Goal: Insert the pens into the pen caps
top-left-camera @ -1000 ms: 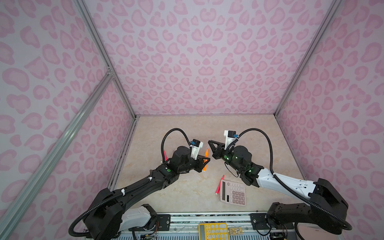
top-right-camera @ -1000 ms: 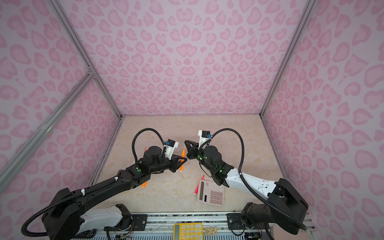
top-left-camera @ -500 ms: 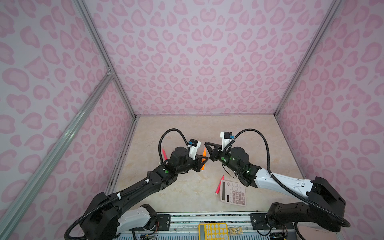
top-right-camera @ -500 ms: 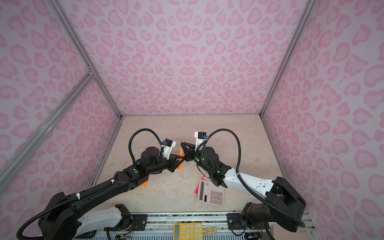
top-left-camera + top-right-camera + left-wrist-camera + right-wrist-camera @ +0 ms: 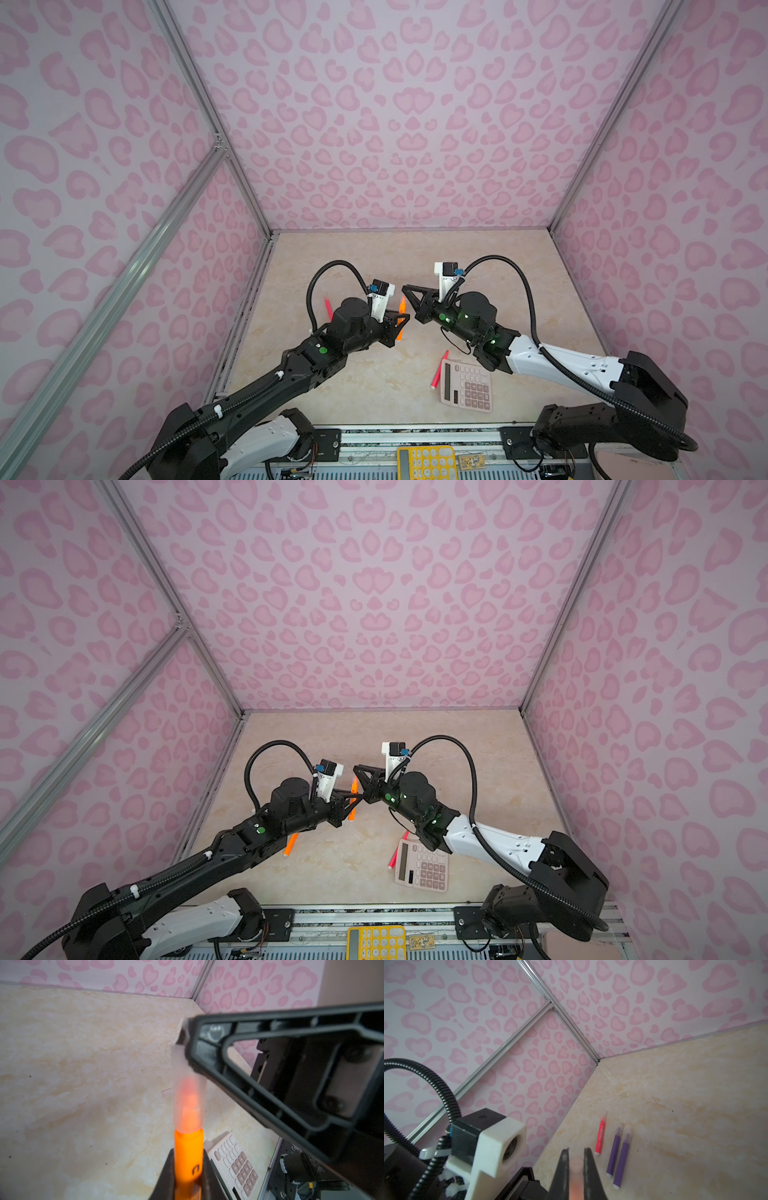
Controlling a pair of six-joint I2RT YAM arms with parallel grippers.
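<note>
At the near edge, off the table (image 5: 415, 257), a yellow calculator (image 5: 428, 463) lies by the front rail (image 5: 415, 435). Just past it a pink calculator (image 5: 466, 386) lies on the table, with 1 pink-red pen (image 5: 439, 370) just beside its left edge. A loose orange pen (image 5: 291, 845) lies a little farther in, partly under the left arm.

At mid-table, above the surface, the 2 arms meet tip to tip. The left fingers (image 5: 167, 1169) are clenched on another orange pen (image 5: 188, 1157). The right fingers (image 5: 563, 1169) pinch a clear pen cap (image 5: 188, 1093) by the end away from that pen. The pen's tip sits inside the cap, its orange glowing through the plastic, and the cap's rim reaches the barrel's shoulder.

Beyond, near the left wall, a farther pink-red pen (image 5: 600, 1136) and 2 purple pens (image 5: 614, 1151) lie side by side on the table. Each seems to carry a clear cap on its tip.
</note>
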